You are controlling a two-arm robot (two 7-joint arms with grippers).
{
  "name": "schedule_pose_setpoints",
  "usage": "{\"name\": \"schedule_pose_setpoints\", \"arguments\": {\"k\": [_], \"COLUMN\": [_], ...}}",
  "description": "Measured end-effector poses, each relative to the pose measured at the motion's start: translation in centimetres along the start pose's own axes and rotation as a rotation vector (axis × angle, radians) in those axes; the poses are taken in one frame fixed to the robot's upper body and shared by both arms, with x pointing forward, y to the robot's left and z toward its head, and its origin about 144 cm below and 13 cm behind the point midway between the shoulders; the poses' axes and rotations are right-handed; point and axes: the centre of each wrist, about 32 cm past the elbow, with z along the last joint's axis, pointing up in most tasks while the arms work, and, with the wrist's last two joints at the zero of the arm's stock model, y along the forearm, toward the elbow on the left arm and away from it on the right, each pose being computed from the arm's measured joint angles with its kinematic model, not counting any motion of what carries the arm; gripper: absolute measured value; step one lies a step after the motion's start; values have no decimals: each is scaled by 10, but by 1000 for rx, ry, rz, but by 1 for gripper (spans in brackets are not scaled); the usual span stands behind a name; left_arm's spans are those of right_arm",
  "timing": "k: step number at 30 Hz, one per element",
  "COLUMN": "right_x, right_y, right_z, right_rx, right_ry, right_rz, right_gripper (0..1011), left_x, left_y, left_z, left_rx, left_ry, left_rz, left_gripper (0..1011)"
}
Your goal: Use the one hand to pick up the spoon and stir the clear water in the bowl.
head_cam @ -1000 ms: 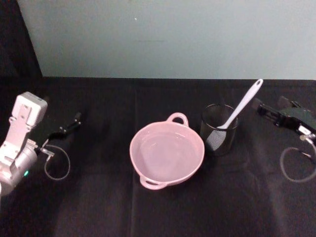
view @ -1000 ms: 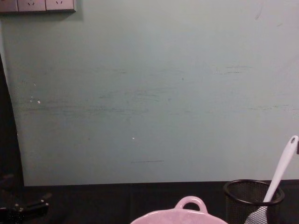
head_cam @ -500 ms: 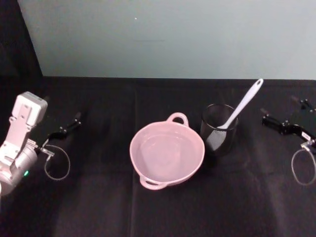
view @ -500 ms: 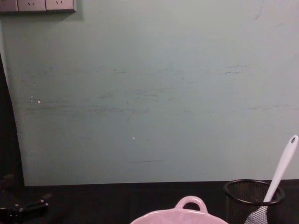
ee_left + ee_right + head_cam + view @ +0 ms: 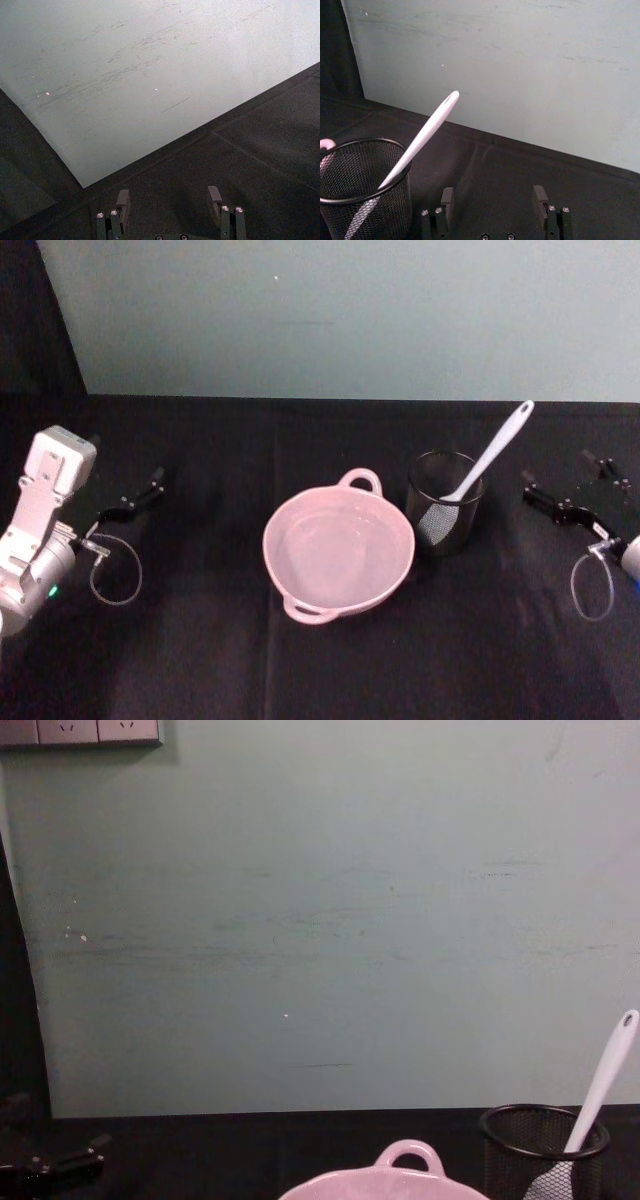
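The white spoon (image 5: 494, 452) stands tilted in a black wire-mesh cup (image 5: 444, 504), its handle leaning up to the right. The right wrist view has the spoon (image 5: 427, 131) in the cup (image 5: 365, 190) off to one side of the fingers. Left of the cup sits the pale pink bowl (image 5: 338, 555) holding clear water; its loop handle (image 5: 408, 1157) shows in the chest view. My right gripper (image 5: 558, 477) hovers right of the cup, apart from the spoon, open and empty (image 5: 493, 194). My left gripper (image 5: 126, 470) rests far left, open (image 5: 167, 194).
A black cloth (image 5: 200, 660) covers the table, with a pale green wall (image 5: 340, 310) behind it. Grey cable loops hang by each wrist (image 5: 115, 575) (image 5: 590, 588). Open cloth lies in front of the bowl and between the bowl and the left arm.
The right gripper has drawn back from beside the spoon's handle toward the right edge and now sits slightly lower. Spoon, cup, bowl and left arm have not moved.
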Motion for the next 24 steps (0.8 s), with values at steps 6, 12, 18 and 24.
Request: {"name": "schedule_pose_setpoints", "arguments": {"k": [6, 12, 18, 24], "right_x": [0, 0, 0, 0], "right_y": [1, 0, 0, 0], "right_z": [-1, -1, 0, 0], "right_rx": [-1, 1, 2, 3], "right_ry": [2, 0, 0, -1], "right_rz": [2, 2, 2, 2], "right_gripper": [1002, 1002, 1002, 1002], "left_x": [0, 0, 0, 0], "left_y": [0, 0, 0, 0], "left_z": [0, 0, 0, 0], "left_rx": [0, 0, 0, 0], "left_ry": [0, 0, 0, 0], "left_rz": [0, 0, 0, 0], "left_gripper": [1011, 1011, 1011, 1011]}}
